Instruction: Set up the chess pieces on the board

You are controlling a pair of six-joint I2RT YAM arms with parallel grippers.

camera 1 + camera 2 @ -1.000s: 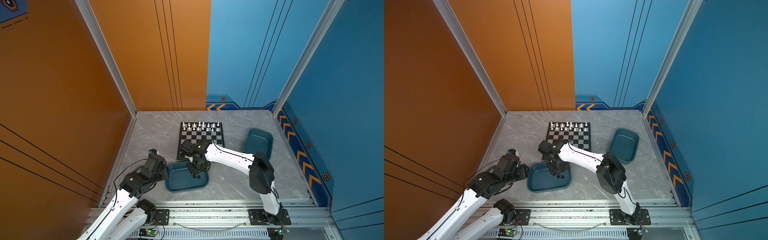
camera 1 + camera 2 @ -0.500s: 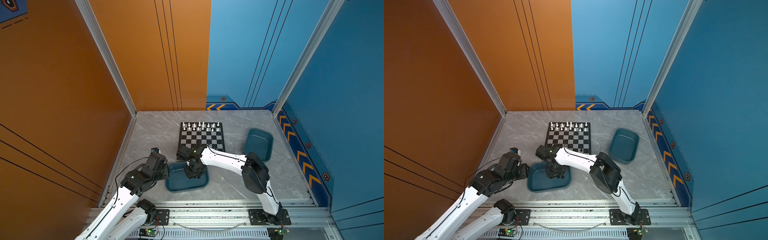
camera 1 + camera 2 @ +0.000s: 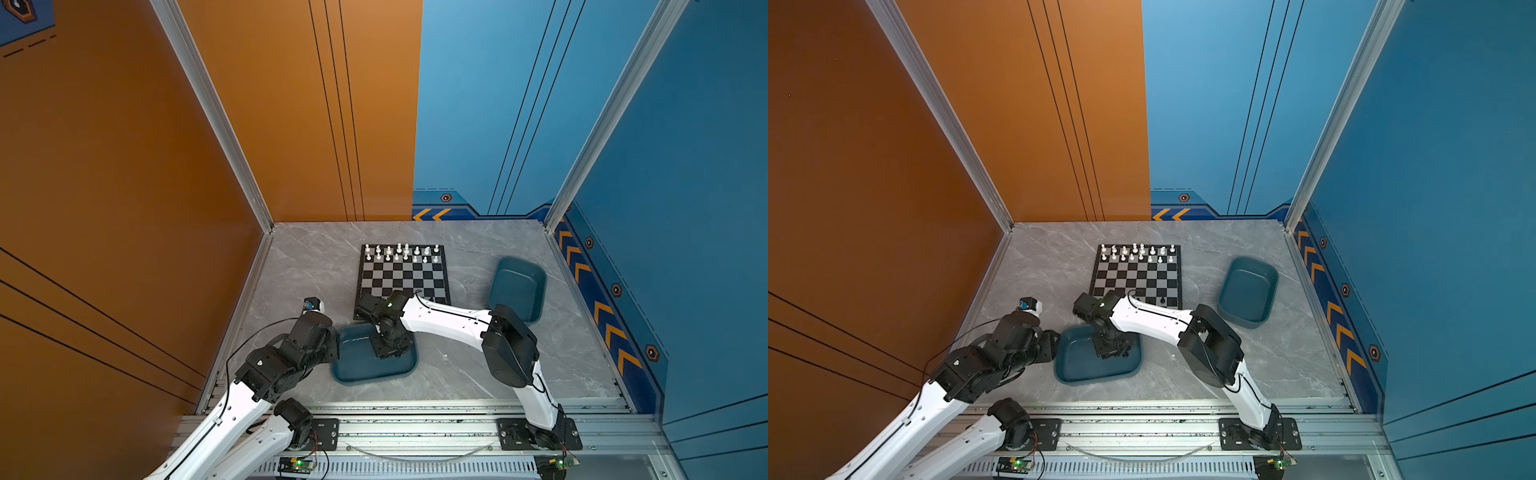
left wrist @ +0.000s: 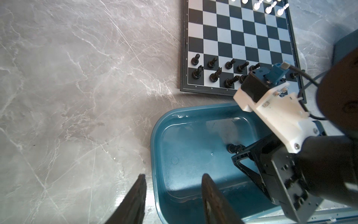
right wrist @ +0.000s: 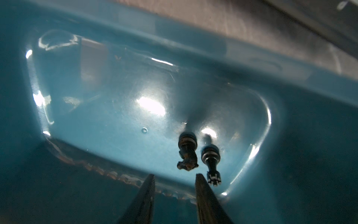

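- Right pincer gapes empty inside the teal tray, beside two black chess pieces standing upright.
- Left pincer hangs open, empty, above that tray's rim.

I have both arms stretched forward, wrists pitched down.
Left gripper and right gripper: jaws parted, gripping nothing.
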